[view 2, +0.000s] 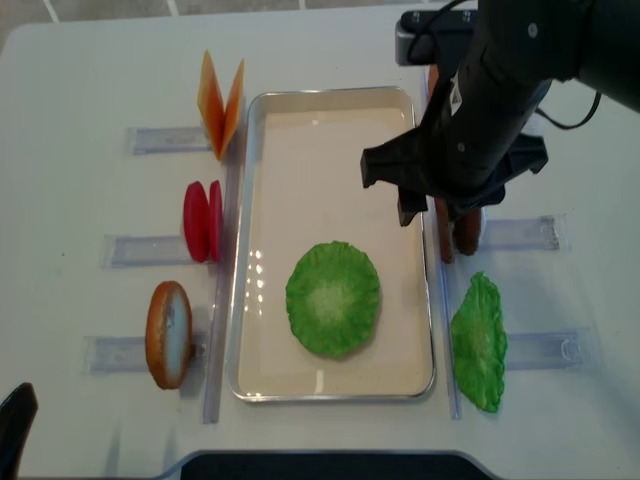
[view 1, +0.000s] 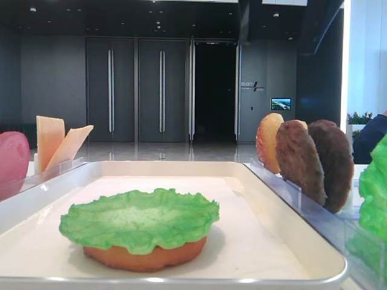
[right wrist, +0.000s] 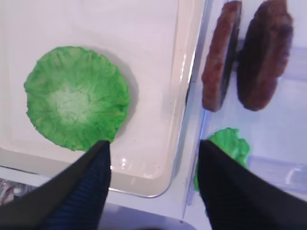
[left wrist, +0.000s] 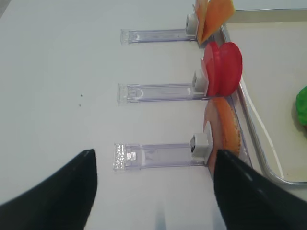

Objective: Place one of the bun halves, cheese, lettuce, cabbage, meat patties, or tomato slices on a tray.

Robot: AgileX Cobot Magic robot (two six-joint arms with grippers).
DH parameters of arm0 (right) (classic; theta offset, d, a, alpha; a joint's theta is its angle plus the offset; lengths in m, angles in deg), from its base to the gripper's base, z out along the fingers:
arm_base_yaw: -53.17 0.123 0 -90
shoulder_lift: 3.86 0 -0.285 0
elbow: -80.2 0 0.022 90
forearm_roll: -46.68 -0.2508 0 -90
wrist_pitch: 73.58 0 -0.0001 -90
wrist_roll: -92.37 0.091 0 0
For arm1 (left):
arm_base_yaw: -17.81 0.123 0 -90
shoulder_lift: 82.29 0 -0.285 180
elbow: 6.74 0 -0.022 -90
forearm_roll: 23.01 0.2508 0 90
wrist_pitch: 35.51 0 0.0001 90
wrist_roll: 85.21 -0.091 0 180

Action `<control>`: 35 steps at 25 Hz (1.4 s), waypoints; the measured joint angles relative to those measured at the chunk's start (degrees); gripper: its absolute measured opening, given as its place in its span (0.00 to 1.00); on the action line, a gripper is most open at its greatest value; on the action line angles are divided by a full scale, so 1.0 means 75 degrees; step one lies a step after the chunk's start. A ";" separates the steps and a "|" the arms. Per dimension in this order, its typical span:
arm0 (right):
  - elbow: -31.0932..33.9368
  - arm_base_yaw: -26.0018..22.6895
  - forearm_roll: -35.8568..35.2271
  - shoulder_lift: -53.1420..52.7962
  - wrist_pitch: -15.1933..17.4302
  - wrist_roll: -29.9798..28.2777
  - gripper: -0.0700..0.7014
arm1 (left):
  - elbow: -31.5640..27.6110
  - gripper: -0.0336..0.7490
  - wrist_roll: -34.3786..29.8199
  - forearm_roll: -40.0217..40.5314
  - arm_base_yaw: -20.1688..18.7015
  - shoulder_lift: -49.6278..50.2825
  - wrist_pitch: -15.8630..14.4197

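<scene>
- Nearest in the low front view, I am seeing a lettuce (view 1: 140, 219) leaf lying flat on a bun half (view 1: 145, 257) inside the tray (view 1: 302, 257), so two layers are sitting in place, and I am judging the placing at least partly done.
- I am looking down through the right pincer (right wrist: 154, 153): its jaws are standing wide apart with nothing between them, hovering over the tray's rim beside the placed leaf.
- The left pincer (left wrist: 153, 165) is likewise gaping and carrying nothing, hanging over bare bench (left wrist: 57, 72) by the clear racks (left wrist: 158, 155).
- Left of the tray, the tomato slices (view 2: 201, 221), another bun half (view 2: 168, 334) and the cheese (view 2: 221, 103) are waiting upright in their racks, untouched.
- Right of the tray, a spare lettuce leaf (view 2: 478, 341) is lying in its rack, and the meat patties (right wrist: 247, 55) are standing on edge beyond it.
- I am judging a patty, cheese or tomato the likely next pick, though which one I cannot tell.
- Farthest back, dark doors (view 1: 136, 90) are closing off the hall.
</scene>
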 joint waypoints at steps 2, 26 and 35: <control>-0.0301 -0.0050 0.0287 -0.0040 0.0138 -0.0017 0.63 | 0.0000 0.78 0.0000 0.0000 0.0000 0.0000 0.0000; -0.0680 -0.5199 0.0460 -0.0130 0.0209 -0.3164 0.63 | 0.0000 0.78 0.0000 0.0000 0.0000 0.0000 0.0000; 0.1557 -0.5297 0.0369 -0.2140 0.0214 -0.3917 0.63 | 0.0000 0.78 0.0000 0.0000 0.0000 0.0000 0.0000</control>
